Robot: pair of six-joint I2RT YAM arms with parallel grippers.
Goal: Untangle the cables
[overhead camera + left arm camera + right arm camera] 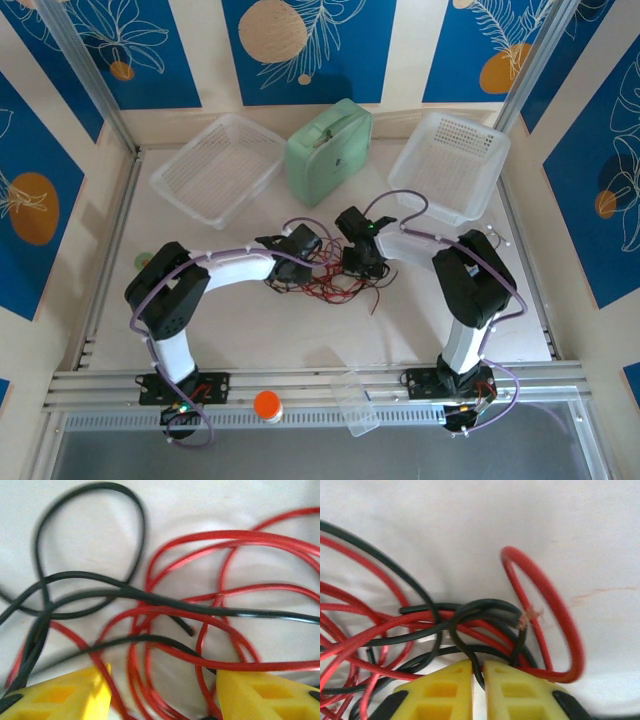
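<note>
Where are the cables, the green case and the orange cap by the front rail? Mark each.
cables (330, 287), top view, on red loops in the tangle's middle.
green case (330, 150), top view, on the middle of its lid.
orange cap (267, 404), top view, on its round top.

No legible text, no readable label, brand, number or sign on anything, blue wall panels (310, 50) carrying drawn leaves and circles rather than lettering, mint case (328, 150) too small to tell any marking
</note>
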